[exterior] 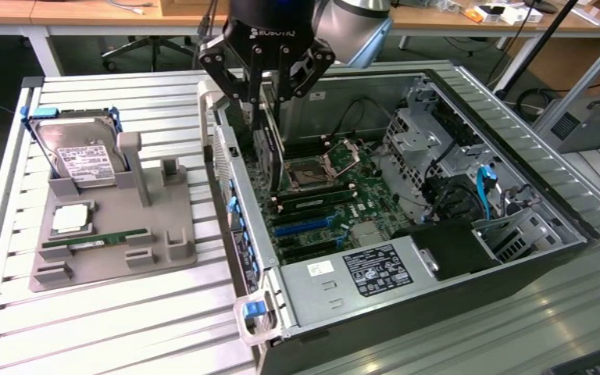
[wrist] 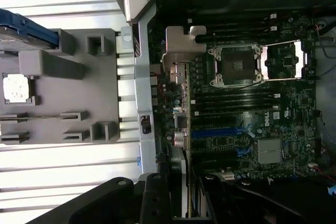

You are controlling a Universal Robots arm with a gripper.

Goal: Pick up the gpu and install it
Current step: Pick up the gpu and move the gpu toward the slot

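Observation:
The gpu (exterior: 269, 152) hangs edge-on from my gripper (exterior: 266, 98), which is shut on its upper edge. It is a thin dark card with a silvery bracket (wrist: 181, 51). It is inside the open computer case (exterior: 550, 234), close to the rear wall, over the motherboard (exterior: 368, 187) beside the CPU socket (exterior: 308, 173). The card's lower edge is hidden, so I cannot tell whether it touches a slot. In the wrist view my gripper (wrist: 186, 203) straddles the card, with the blue expansion slots (wrist: 218, 132) just off to one side.
On the exterior view's left a grey fixture (exterior: 165, 226) holds a hard drive (exterior: 81, 152), a square chip (exterior: 71, 219) and a green memory stick (exterior: 97, 239). The power supply (exterior: 368, 269) and drive cages (exterior: 430, 148) crowd the case.

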